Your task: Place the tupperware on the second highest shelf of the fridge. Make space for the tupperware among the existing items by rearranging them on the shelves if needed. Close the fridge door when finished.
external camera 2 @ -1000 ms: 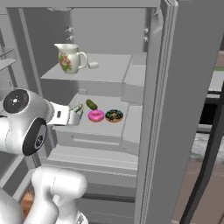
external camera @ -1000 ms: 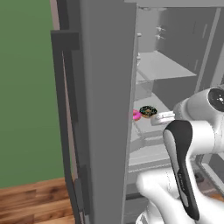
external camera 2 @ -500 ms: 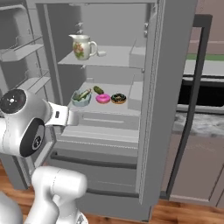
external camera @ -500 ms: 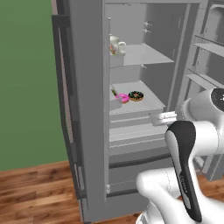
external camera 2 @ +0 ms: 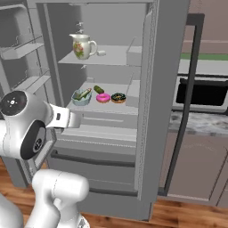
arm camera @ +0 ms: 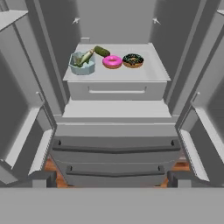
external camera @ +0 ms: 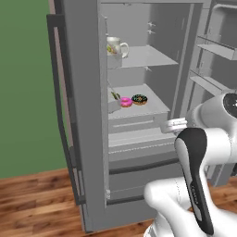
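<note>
The fridge stands with both doors open. The pale teal tupperware sits at the left of the second highest shelf, one level below the jug's shelf. Beside it lie the green pickle piece, the pink donut and the chocolate donut. The cream floral jug stands on the shelf above. My gripper hangs open and empty in front of the fridge, well back from the shelves, with its fingertips wide apart.
The left door with its dark handle swings out on one side. The right door juts out on the other, near a dark oven. The bottom drawers lie below. The door bins hold nothing.
The whole picture has shifted: the base has backed off and turned, so the fridge looks farther away. My gripper has drawn back from the shelf, and the tupperware stays there beside the pickle.
</note>
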